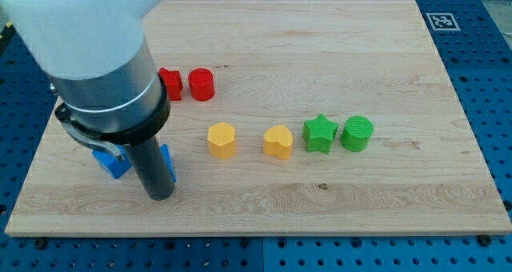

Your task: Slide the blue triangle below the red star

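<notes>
My tip (160,194) lower left, btwn blue pieces (112,162); no claw, plain rod. Risk: overshoot knocks red star (170,83), half hidden.

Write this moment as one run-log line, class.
tip: between two blue blocks | red star: partly hidden, beside red cylinder | triangle: not yet below star

Reaches in from the view's upper left, a broad pale housing narrowing to a grey metal collar with a black ring beneath. Ends in a straight dark rod, upright, angled slightly toward the view's bottom. Sets my tip (160,194) low at the view's lower left, down at sliding height on the counter (336,216).
</notes>
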Controlling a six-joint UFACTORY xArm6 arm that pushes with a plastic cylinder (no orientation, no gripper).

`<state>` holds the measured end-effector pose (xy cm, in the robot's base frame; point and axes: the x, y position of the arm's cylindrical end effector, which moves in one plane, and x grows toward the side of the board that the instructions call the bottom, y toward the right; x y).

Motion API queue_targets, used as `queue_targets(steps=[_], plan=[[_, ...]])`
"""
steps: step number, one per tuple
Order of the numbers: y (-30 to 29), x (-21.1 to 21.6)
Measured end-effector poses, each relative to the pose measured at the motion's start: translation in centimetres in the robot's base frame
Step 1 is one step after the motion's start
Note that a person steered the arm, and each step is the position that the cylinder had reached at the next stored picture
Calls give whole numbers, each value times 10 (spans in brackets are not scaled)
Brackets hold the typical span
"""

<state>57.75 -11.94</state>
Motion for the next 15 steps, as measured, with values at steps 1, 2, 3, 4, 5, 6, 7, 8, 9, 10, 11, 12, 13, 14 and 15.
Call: queue_targets(steps=[1,2,3,4,5,6,7,8,9,10,11,12,13,14,15], plan=[[5,0],[4,-2],[-7,-8],[-26,-10],[-30,-20],[-24,-20],[-19,-20],[-10,-22],[8,-33],[10,-33],[10,-33],[10,-44],[10,-58],[10,-68],[9,-82]])
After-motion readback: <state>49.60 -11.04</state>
